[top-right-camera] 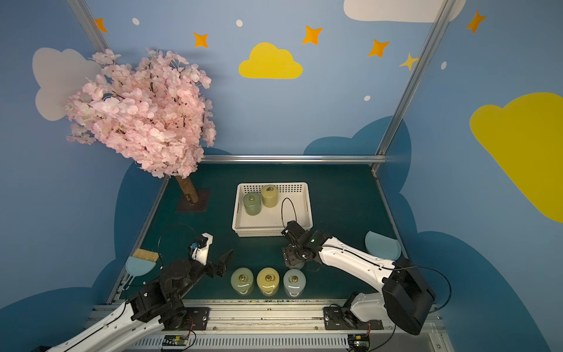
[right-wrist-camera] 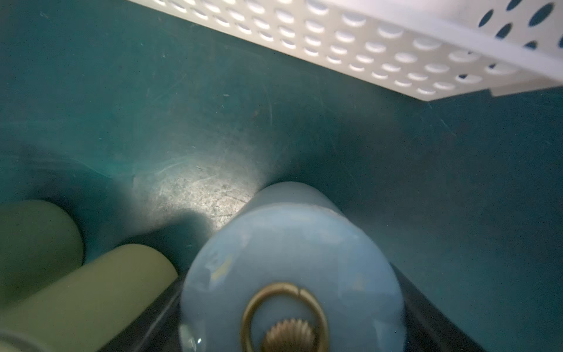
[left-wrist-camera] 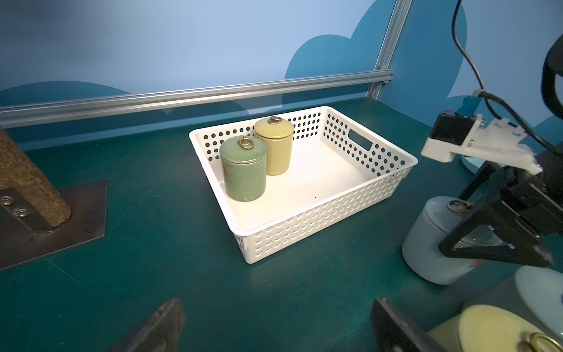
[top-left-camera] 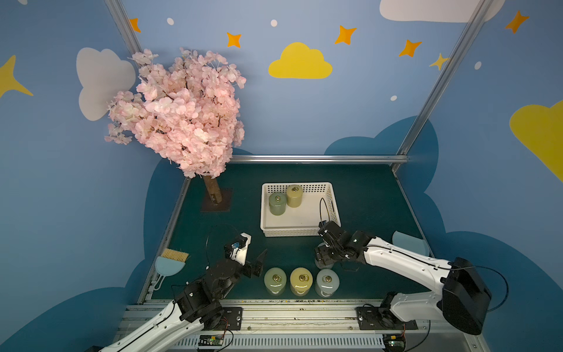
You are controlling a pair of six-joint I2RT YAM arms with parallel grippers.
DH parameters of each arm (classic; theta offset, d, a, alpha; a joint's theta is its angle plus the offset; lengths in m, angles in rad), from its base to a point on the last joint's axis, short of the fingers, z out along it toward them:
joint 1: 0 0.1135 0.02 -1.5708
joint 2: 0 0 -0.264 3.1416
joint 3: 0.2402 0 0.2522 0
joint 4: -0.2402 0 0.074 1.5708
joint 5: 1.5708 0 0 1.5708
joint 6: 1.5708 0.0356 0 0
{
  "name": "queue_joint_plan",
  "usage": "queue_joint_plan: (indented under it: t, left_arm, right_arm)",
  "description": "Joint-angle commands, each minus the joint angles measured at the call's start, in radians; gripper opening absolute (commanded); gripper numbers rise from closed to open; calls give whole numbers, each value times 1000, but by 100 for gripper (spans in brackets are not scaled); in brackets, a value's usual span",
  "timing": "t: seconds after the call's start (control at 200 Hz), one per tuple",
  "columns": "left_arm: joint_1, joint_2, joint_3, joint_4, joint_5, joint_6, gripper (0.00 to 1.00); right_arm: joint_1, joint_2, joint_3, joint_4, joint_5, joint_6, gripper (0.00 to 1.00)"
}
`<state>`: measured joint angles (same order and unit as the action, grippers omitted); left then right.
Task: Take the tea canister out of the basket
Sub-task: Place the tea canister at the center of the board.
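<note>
Wrist views show the right end effector (left-wrist-camera: 457,225) clasping blue canister (left-wrist-camera: 423,256).

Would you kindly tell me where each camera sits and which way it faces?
Top views: high over the near edge, looking down and back at the basket; left arm and right arm show.
Left wrist: on the left arm, facing the basket; left claw and right claw show.
Right wrist: on the right arm, looking down at the blue canister between its fingers.
Shared: all show the basket.
</note>
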<state>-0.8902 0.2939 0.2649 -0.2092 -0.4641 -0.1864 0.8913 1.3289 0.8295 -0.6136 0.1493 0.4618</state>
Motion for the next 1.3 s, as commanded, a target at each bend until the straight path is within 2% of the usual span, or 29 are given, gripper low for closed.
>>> queue_joint_plan:
  t: [0.0, 0.07, 0.255, 0.426, 0.446, 0.461, 0.716, 0.906, 1.161, 1.297]
  left_arm:
    - [2, -10, -9, 8, 1, 8, 100]
    - [2, -10, -9, 8, 1, 8, 100]
    - [3, -10, -7, 5, 4, 7, 100]
    - [3, -10, -2, 3, 12, 8, 100]
    - [2, -9, -2, 2, 13, 8, 100]
    - [3, -8, -3, 2, 13, 7, 100]
    - [2, -6, 15, -12, 13, -1, 100]
    - [2, 53, 90, -41, -4, -36, 100]
    - [9, 256, 223, -9, -45, -40, 100]
    - [56, 395, 324, 1, 3, -46, 100]
  right_arm:
    - [6, -5, -18, 55, 11, 21, 57]
    - [9, -8, -22, 53, 12, 25, 60]
    - [19, -24, -20, 36, 15, 37, 78]
    - [23, -43, -17, 27, -1, 38, 88]
    - [23, -46, -17, 26, -1, 38, 96]
    - [23, -46, -15, 25, -2, 38, 98]
    - [23, -55, -4, 9, -2, 32, 98]
    - [22, -76, 24, -31, 16, 31, 98]
    - [18, -137, 46, -76, 68, 21, 98]
    - [18, -184, 33, -76, 96, 35, 98]
